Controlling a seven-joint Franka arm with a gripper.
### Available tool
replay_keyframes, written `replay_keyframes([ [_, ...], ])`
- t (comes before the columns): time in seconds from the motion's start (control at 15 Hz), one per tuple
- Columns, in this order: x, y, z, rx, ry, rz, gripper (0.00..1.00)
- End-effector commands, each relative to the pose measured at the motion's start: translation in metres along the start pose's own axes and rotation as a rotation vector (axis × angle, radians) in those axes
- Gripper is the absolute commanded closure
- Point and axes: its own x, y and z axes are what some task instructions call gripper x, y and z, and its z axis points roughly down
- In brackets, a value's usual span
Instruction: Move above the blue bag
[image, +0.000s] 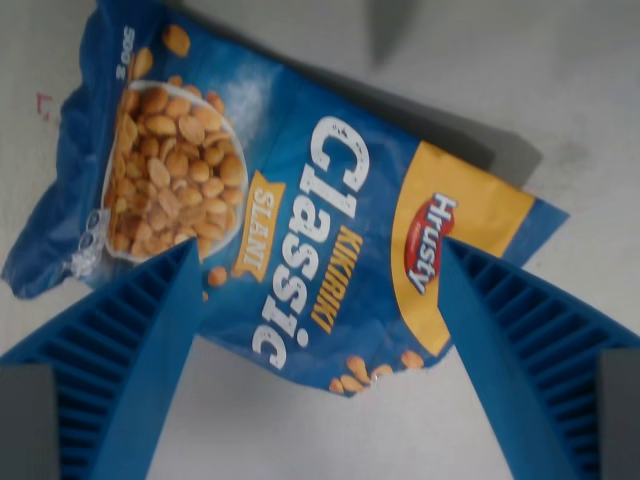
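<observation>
- Nearest the camera are the two ribbed blue fingers (140, 360) of the pincer (315, 250), one at the wrist view's left and one at its right, both rising from the bottom edge.
- The pincer stands wide apart and holds nothing; the gap between its tips spans much of the bag's width.
- The blue bag (290, 200) lies flat on the pale desk (580, 100), running diagonally from the far left toward the near right of the view, and it fills the middle of the frame.
- Step in hand: the hover over the bag looks largely achieved, since the bag sits right below the camera and between the fingertips (whether the tips touch the foil I cannot tell, though they appear to be above it).
- The next move, as I judge it, calls only for a small centring so the bag's middle sits evenly between the fingers, with height kept.
- Looks: a glossy, crinkled snack packet printed "Classic" in white letters, with a picture of a bowl of peanuts toward the far left and a yellow band with a red logo toward the right.
- A dark shadow falls on the desk beyond the bag's far edge.
</observation>
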Motion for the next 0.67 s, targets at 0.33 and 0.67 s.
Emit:
replay_keyframes([
  [0.33,0.0122,-0.0035,0.0066,0.000,-0.006,0.037,0.00],
  [0.67,0.0142,-0.0038,0.0083,0.000,-0.014,0.030,0.00],
])
